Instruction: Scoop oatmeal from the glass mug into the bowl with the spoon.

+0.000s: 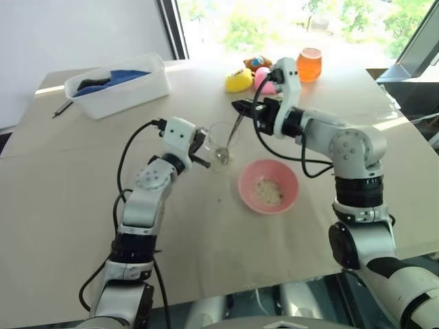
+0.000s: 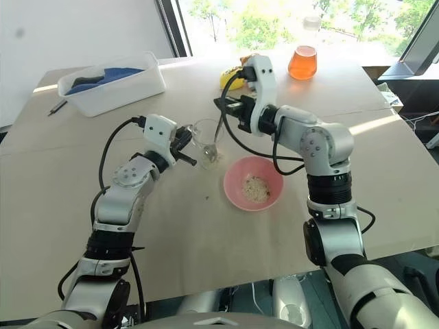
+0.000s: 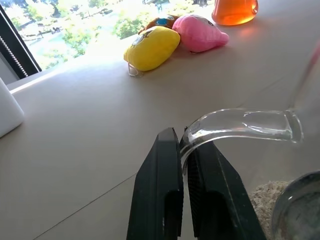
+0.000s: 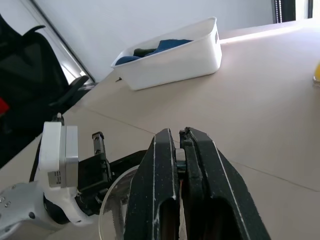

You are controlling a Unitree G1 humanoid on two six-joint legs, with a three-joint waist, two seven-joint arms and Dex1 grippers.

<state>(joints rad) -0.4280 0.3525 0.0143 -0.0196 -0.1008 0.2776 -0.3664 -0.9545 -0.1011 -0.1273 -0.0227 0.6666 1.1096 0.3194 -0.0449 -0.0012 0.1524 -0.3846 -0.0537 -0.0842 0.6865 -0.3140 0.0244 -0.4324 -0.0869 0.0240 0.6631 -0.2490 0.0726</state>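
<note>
While the left end effector point(image 3: 182, 165) pinches the mug point(image 1: 222, 145) by its handle just left of the bowl point(image 1: 268, 186), the right end effector point(image 1: 238, 107) is clamped on the spoon point(image 1: 233, 133), its head down inside the mug. Some oatmeal point(image 1: 268, 189) sits in the bowl on the surface point(image 1: 82, 178).

You'll find no lettering, label, brand, number or sign that can be read anywhere here, on any object or surface.
</note>
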